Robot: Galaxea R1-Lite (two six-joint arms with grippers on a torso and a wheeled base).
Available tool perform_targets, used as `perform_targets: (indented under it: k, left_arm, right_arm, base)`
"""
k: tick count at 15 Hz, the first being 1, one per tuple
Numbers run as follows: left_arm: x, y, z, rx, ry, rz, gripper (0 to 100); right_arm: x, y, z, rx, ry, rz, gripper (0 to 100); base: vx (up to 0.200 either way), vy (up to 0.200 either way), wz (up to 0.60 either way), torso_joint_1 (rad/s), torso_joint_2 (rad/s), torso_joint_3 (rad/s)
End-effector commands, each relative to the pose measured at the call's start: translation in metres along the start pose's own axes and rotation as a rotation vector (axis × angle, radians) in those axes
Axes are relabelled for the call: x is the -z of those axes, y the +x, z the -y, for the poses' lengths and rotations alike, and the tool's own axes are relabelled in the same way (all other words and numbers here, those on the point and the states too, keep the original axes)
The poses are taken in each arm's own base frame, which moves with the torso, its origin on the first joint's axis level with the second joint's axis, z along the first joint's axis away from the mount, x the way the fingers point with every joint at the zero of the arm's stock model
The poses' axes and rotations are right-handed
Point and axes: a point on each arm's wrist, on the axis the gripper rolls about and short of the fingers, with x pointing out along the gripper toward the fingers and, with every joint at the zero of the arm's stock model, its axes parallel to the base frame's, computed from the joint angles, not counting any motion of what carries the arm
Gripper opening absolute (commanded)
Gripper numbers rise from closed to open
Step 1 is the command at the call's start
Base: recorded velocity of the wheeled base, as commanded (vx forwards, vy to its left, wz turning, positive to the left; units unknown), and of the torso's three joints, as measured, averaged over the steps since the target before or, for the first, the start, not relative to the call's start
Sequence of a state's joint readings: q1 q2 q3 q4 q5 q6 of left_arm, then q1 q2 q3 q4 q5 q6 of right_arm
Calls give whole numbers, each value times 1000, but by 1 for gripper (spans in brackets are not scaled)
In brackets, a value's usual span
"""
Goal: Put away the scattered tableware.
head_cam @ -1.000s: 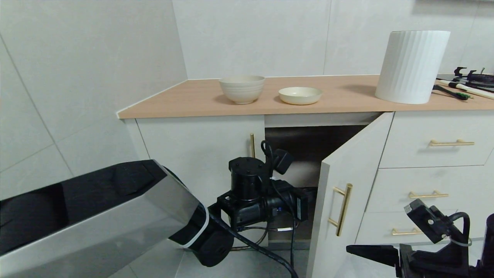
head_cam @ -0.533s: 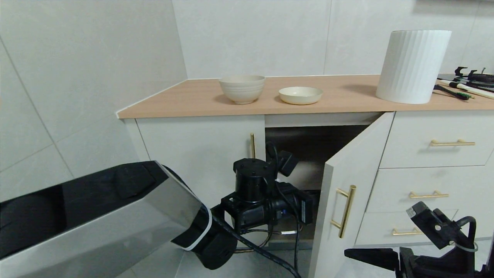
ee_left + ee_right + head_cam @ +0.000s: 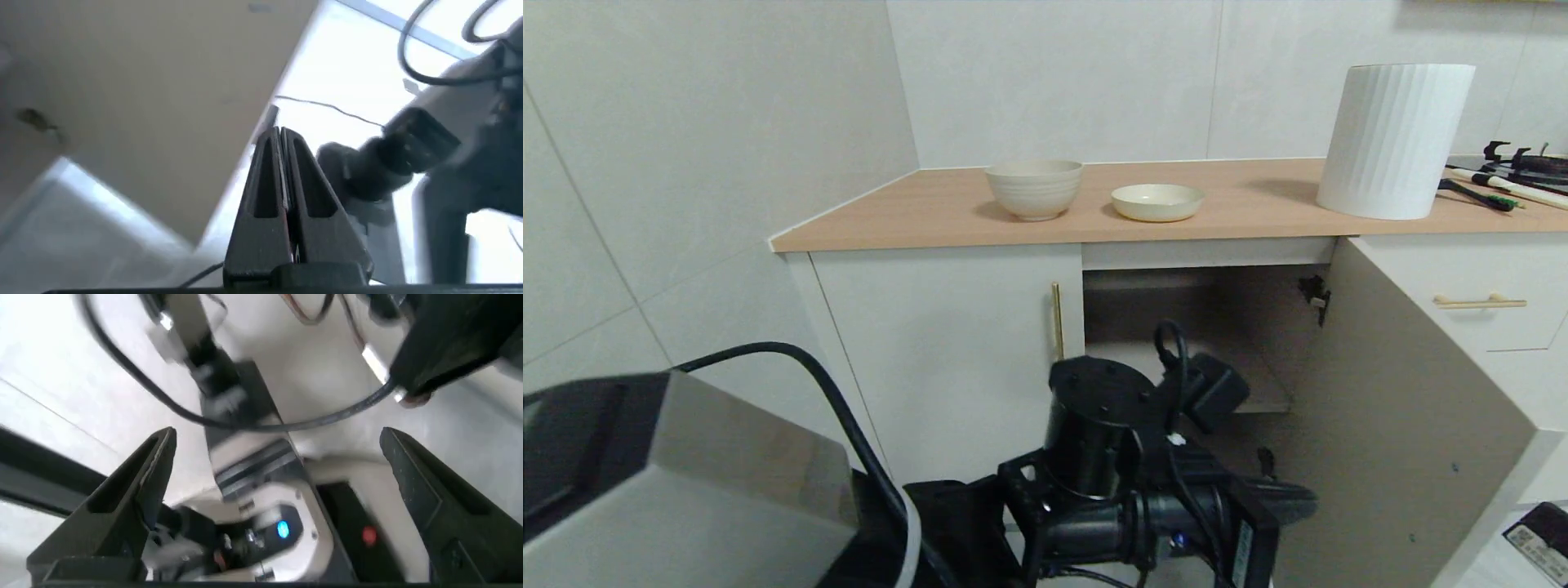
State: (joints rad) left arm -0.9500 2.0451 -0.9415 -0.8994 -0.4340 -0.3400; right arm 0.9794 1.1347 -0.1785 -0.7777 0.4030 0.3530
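A ribbed beige bowl (image 3: 1034, 188) and a shallow cream dish (image 3: 1158, 202) stand side by side on the wooden counter (image 3: 907, 216). Below them the cabinet door (image 3: 1396, 425) stands wide open, showing a dark inside with a shelf (image 3: 1258, 392). My left gripper (image 3: 1290, 496) is low in front of the opening, its tip at the door's inner face. In the left wrist view that left gripper (image 3: 280, 135) is shut with nothing in it, beside the beige door panel (image 3: 139, 106). My right gripper (image 3: 278, 437) is open and holds nothing, over the floor and cables.
A tall white ribbed container (image 3: 1395, 139) stands at the counter's right, with dark utensils (image 3: 1494, 188) beyond it. Drawers with gold handles (image 3: 1478, 302) lie behind the open door. The left cabinet door (image 3: 947, 343) is closed. A tiled wall bounds the left side.
The cabinet door has swung much wider open. My left arm has moved right and nearer with it. The right arm has left the head view's lower right corner.
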Motion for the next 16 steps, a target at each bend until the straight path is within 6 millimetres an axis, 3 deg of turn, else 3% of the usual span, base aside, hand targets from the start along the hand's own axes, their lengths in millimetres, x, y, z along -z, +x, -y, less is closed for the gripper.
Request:
perform_targets:
  k: [1, 2, 5, 9, 12, 14, 16]
  left_arm:
    - [-26, -43, -15, -87, 2, 86, 0]
    - [-33, -58, -20, -120, 1, 110, 0]
    - [-54, -146, -30, -306, 10, 218, 0]
    - [-61, -244, -2, -603, -38, 258, 0]
    - [-56, -284, 28, -708, -93, 247, 0]
    - [-58, -292, 35, -727, -76, 281, 0]
    - [-57, -294, 37, -727, -79, 286, 0]
  right_arm:
    - [-6, 0, -3, 3, -11, 27, 100]
    - [-8, 6, 0, 32, -2, 20, 100]
    - [-35, 46, 30, 280, 23, 66, 100]
    - [-90, 69, 78, 450, 31, 160, 100]
    - [-133, 75, 105, 598, -35, 203, 100]
    - [-153, 72, 104, 688, -46, 144, 100]
    - [-154, 64, 96, 708, -18, 113, 100]
  base:
    - [0, 0, 0, 0, 0, 0]
    - [0, 0, 0, 0, 0, 0]
    - [0, 0, 0, 0, 0, 0]
    - [0, 0, 0, 0, 0, 0]
    - [0, 0, 0, 0, 0, 0]
    - [0, 0, 0, 0, 0, 0]
    - [0, 0, 0, 0, 0, 0]
